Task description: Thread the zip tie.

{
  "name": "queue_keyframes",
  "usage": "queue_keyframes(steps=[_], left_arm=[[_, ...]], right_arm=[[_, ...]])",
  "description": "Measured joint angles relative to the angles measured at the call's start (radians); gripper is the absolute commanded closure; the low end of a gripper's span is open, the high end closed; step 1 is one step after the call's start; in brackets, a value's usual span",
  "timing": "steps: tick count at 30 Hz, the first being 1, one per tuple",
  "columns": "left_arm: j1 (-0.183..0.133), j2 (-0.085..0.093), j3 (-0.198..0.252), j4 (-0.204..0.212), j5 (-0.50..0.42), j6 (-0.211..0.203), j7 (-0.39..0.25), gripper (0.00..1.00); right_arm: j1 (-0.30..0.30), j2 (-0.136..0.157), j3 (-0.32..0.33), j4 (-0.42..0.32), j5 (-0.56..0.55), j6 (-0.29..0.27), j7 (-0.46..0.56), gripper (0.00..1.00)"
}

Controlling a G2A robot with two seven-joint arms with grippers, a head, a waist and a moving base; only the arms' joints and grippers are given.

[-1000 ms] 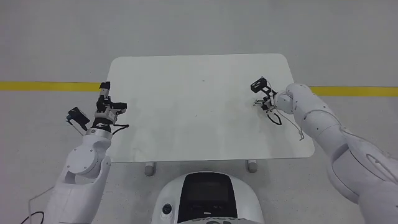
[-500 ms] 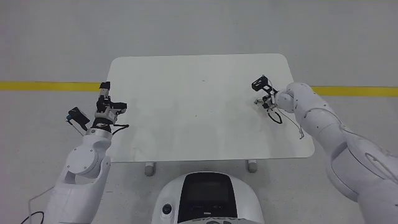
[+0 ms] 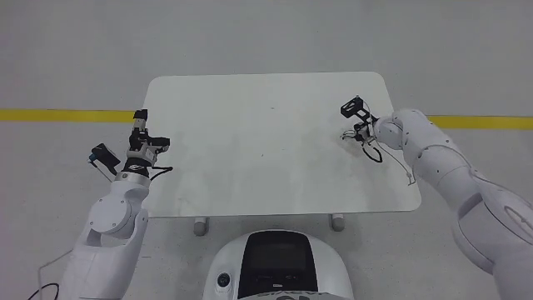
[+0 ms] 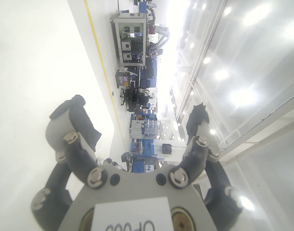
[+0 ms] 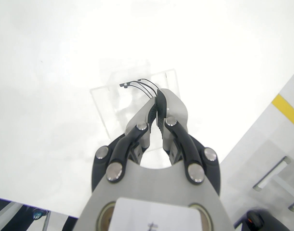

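Note:
Thin black zip ties stick out from between the tips of my right gripper, which is shut on them just above a clear plastic holder on the white table. From above, the right gripper sits near the table's right edge. My left gripper stands open with nothing between its fingers, pointing away from the table, and it is at the table's left edge.
The white table is bare apart from the clear holder at the right. Yellow floor lines run behind and beside it. Machines and racks stand far off in the room.
The right arm has shifted slightly right and away from me with the zip ties in its grip. The left arm has kept still.

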Motion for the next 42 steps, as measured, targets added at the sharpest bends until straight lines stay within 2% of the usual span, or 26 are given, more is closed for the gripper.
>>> queue_keyframes(steps=[10,19,27,35,38,42], left_arm=[[0.000,0.000,0.000,0.000,0.000,0.000,0.000,0.00],[0.000,0.000,0.000,0.000,0.000,0.000,0.000,0.00],[0.000,0.000,0.000,0.000,0.000,0.000,0.000,0.00],[0.000,0.000,0.000,0.000,0.000,0.000,0.000,0.00],[0.000,0.000,0.000,0.000,0.000,0.000,0.000,0.00],[0.000,0.000,0.000,0.000,0.000,0.000,0.000,0.00]], right_arm=[[-0.035,0.097,0.041,-0.149,-0.022,0.000,-0.018,1.00],[-0.100,0.188,0.113,-0.306,-0.026,0.000,-0.034,1.00],[-0.161,0.280,0.150,-0.470,0.078,0.000,-0.051,1.00],[-0.171,0.362,0.115,-0.587,0.210,0.000,-0.076,1.00],[-0.164,0.379,0.097,-0.602,0.239,0.000,-0.080,1.00],[-0.164,0.379,0.097,-0.601,0.239,0.000,-0.079,1.00]])
